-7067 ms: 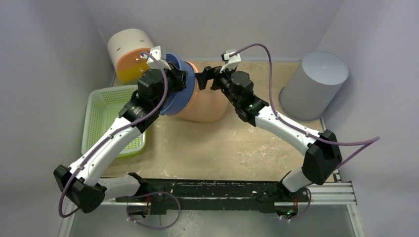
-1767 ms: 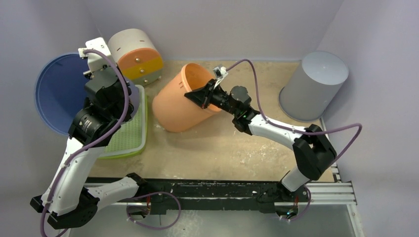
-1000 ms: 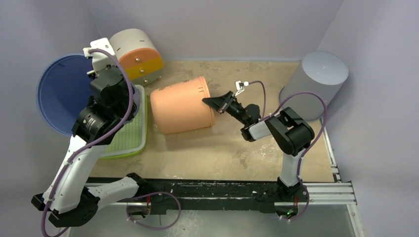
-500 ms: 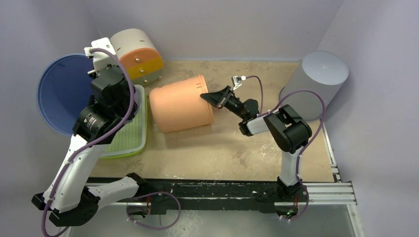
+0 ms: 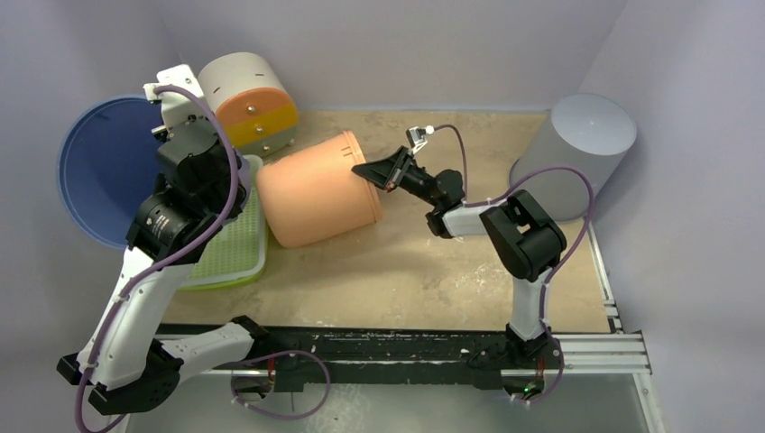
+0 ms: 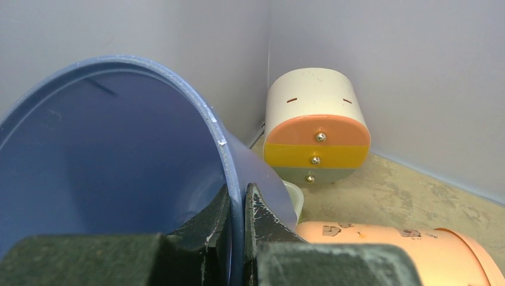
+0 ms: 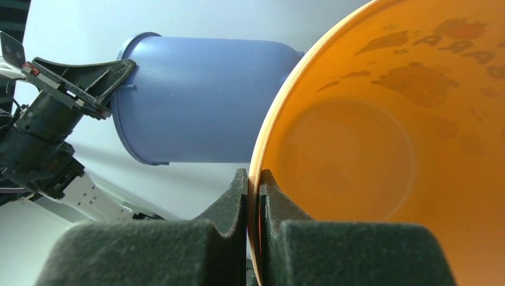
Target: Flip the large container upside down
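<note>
right arm has the bucket by its lip, lying sideways, halfway to flipped

the large peach-orange plastic bucket (image 5: 316, 200) lies on its side on the sandy tabletop (image 5: 433, 271), base just beside the green mesh basket (image 5: 216, 248), mouth facing the right arm. the right gripper (image 7: 253, 185) is pinched narrow on the rim, one finger inside, one outside. it looks thin-walled, light and smooth, so that lip may flex or slip as it swings; the stiffer rim band is the sensible hold. tapered shape, wider at the mouth, dark lettering showing through the wall, flat round bottom. meanwhile the left gripper (image 6: 238, 196) clamps the edge of a blue plastic tub (image 6: 119, 161), held up and off to the left.
</note>
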Robot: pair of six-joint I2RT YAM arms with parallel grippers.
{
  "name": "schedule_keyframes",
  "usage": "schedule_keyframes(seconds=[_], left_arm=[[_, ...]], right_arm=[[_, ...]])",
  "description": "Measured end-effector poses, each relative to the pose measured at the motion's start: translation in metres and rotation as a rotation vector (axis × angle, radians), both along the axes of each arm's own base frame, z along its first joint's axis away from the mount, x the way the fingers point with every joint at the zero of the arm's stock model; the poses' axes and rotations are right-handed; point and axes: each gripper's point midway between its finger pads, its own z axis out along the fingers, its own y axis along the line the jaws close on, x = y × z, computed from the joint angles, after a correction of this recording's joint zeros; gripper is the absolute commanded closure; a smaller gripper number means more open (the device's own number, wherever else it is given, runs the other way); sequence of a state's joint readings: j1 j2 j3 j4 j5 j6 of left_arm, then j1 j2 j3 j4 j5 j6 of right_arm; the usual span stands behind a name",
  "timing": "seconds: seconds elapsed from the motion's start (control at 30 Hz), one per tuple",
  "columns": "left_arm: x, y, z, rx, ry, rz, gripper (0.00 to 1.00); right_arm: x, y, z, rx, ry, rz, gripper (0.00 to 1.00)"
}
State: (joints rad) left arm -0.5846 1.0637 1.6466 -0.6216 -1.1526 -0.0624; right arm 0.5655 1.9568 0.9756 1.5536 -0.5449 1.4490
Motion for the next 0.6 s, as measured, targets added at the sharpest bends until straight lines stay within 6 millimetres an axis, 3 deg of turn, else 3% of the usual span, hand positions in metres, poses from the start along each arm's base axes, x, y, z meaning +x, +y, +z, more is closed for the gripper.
schedule_keyframes(seconds=[0.13,0.23,0.37,0.6], left_arm=[[0.0,0.0,0.0,0.001,0.001,0.0,1.0],[0.001,0.0,-0.001,0.002,0.003,0.0,1.0],[0.001,0.0,-0.001,0.002,0.003,0.001,1.0],[0.0,0.0,-0.001,0.005,0.005,0.004,1.0]], right_arm=[[0.005,0.001,-0.009,0.0,0.013,0.004,1.0],[0.022,-0.006,-0.042,-0.014,0.084,-0.013,1.0],[0.036,-0.031,-0.05,-0.01,0.103,-0.06,1.0],[0.069,-0.099,-0.058,-0.015,0.147,-0.199,1.0]])
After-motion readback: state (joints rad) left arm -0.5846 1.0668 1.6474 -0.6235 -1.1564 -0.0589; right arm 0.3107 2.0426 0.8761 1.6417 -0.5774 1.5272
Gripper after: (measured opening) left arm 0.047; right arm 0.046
